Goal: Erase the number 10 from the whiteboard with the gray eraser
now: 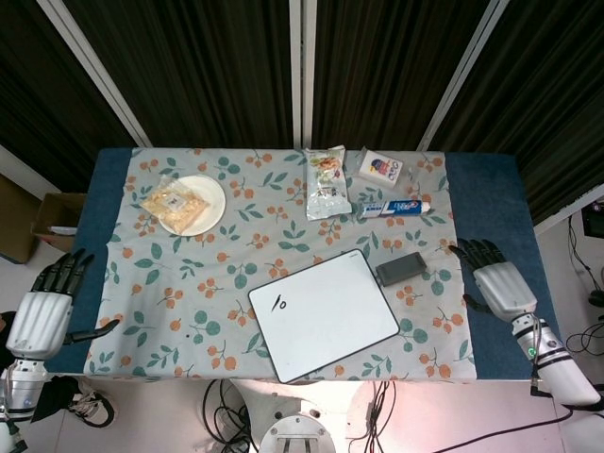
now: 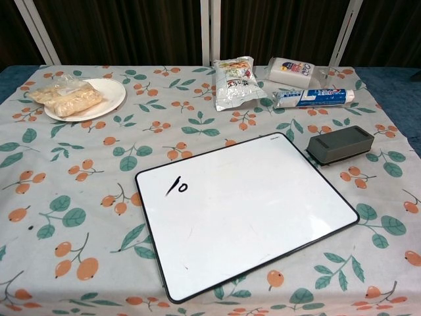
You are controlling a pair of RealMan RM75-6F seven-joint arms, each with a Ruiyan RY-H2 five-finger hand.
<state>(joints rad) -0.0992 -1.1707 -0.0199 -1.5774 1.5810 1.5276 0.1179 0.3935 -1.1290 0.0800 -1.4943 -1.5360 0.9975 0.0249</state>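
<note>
A whiteboard (image 1: 326,313) (image 2: 245,210) lies tilted on the flowered cloth at the table's front, with "10" (image 1: 279,304) (image 2: 177,187) written near its left edge. The gray eraser (image 1: 400,268) (image 2: 340,144) sits on the cloth just off the board's far right corner. My right hand (image 1: 497,283) hovers open over the blue strip to the right of the eraser, fingers spread, holding nothing. Off the table's left edge, my left hand (image 1: 42,308) hangs open and empty. Only a fingertip of my right hand shows in the chest view, at the right edge.
A white plate (image 1: 213,214) (image 2: 113,100) carries a bag of snacks at the back left. At the back middle lie a snack packet (image 1: 326,182) (image 2: 235,81), a toothpaste tube (image 1: 394,208) (image 2: 313,97) and a small white pack (image 1: 379,168) (image 2: 292,71). A cardboard box (image 1: 55,219) stands on the floor, left.
</note>
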